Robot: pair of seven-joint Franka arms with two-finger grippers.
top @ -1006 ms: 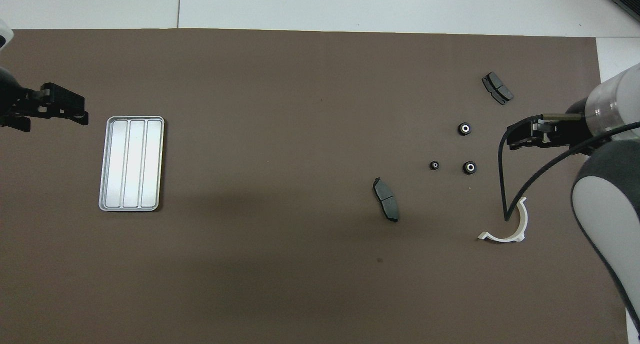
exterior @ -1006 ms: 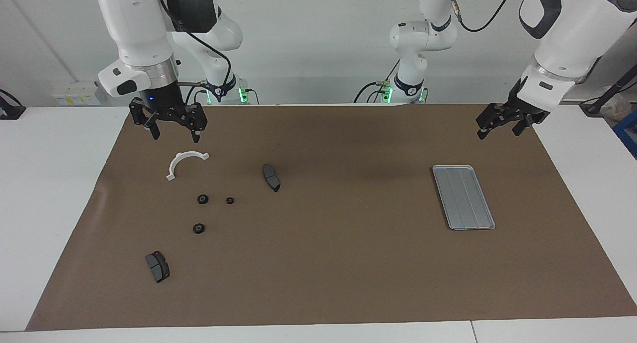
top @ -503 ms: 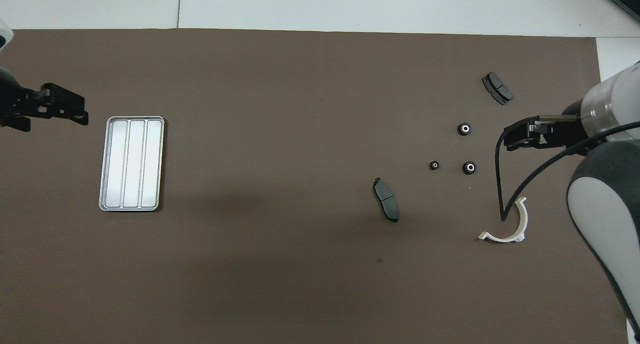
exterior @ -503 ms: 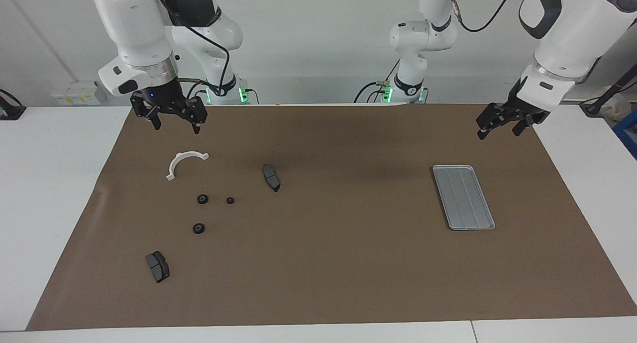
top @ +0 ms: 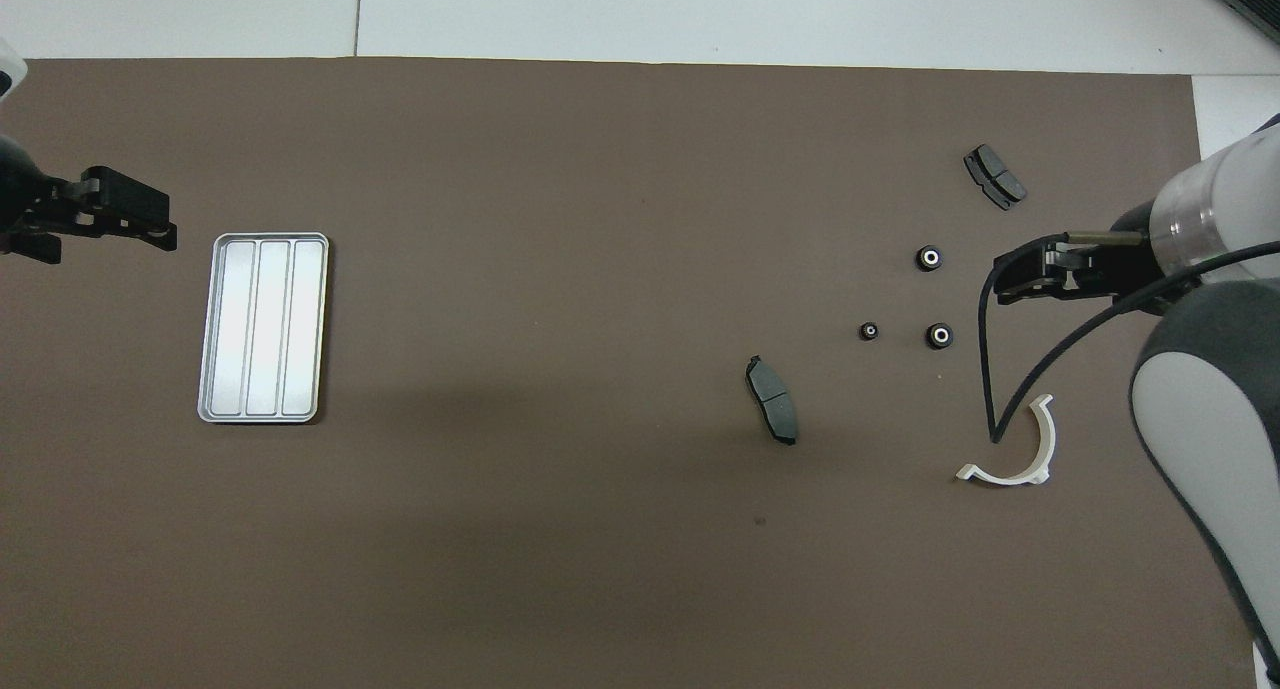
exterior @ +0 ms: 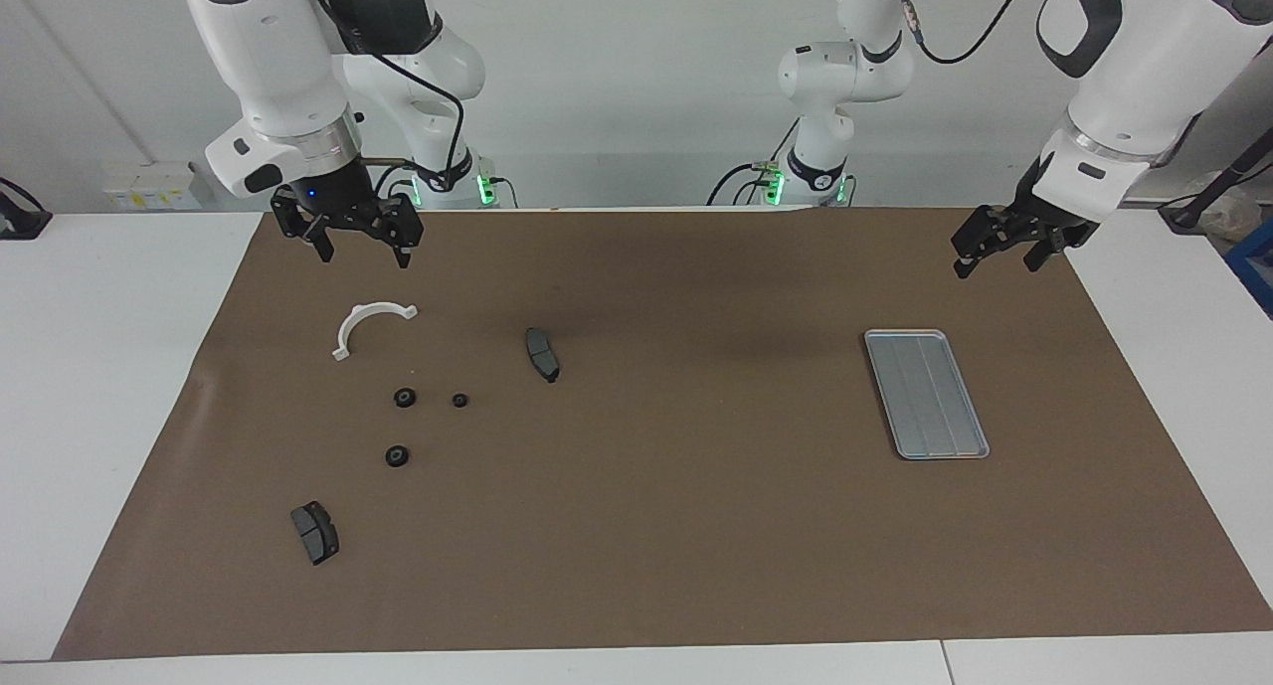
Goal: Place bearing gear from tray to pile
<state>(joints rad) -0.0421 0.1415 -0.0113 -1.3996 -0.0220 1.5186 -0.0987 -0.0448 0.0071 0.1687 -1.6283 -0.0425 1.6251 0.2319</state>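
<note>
On the brown mat, toward the left arm's end of the table, I am seeing the tray [exterior: 927,394] lying empty, its long axis running from the robots' edge outward, with no gear on its ridged floor. I am finding all three bearing gears [exterior: 405,398] already down in the pile [top: 940,336] toward the right arm's end, between the white bracket [exterior: 366,323] and the brake pads [exterior: 543,354]. I am holding the right gripper [exterior: 360,247] raised over the mat on the bracket's far side from the robots, fingers spread and gripping nothing. I am keeping the left gripper [exterior: 998,250] waiting in the air near the tray's end away from the robots, fingers parted, also empty. I am judging the tray nearer the left arm. From overhead, the right arm's cable is looping down beside the bracket.
</note>
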